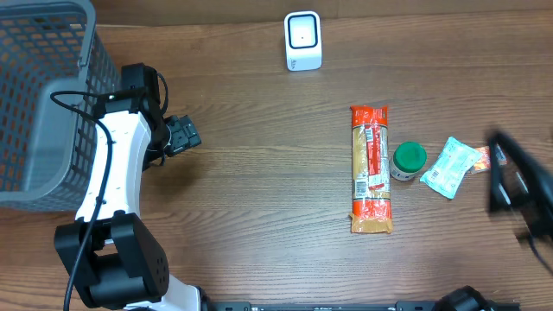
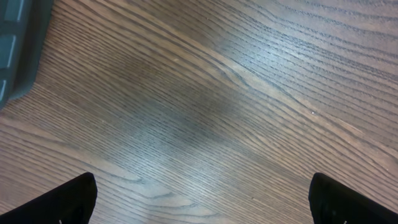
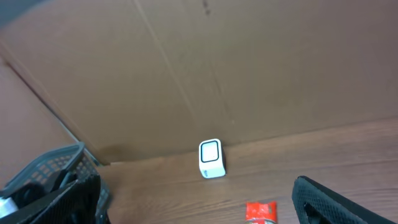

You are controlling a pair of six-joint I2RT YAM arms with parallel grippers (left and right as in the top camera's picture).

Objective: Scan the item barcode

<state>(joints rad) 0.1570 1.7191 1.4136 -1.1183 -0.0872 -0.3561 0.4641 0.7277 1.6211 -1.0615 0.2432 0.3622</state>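
Both grippers stand with jaws spread wide and nothing between them: the left gripper point(image 1: 183, 134) hovers over bare worktop point(image 2: 205, 106) just beside the grey mesh basket point(image 1: 43, 95), and its wrist view shows only wood grain between the two dark fingertips point(image 2: 68, 199). The right gripper point(image 1: 510, 177) is a blurred dark shape at the far right of the overhead view, its wrist camera tilted up toward the back wall. The white scanner point(image 1: 303, 41) sits at the back of the worktop, well apart from both sets of jaws, ahead of the right ones and off to their left. The goods lie near the right jaws, on their left: a small orange and white packet closest, then a pale blue-green one, then a little jar with a green lid point(image 1: 408, 160), then a long orange and tan packet point(image 1: 371, 169) lying lengthwise, the jar just beside it. Which one is to be scanned cannot be told; the long packet looks likeliest. It is probably light, with crinkly slippery film over loose contents, so it would likely sag if lifted by one end; a grip across its narrow width near the middle seems best, leaving the label side free to face the scanner. The jar would be stiff and easy to pinch across the lid
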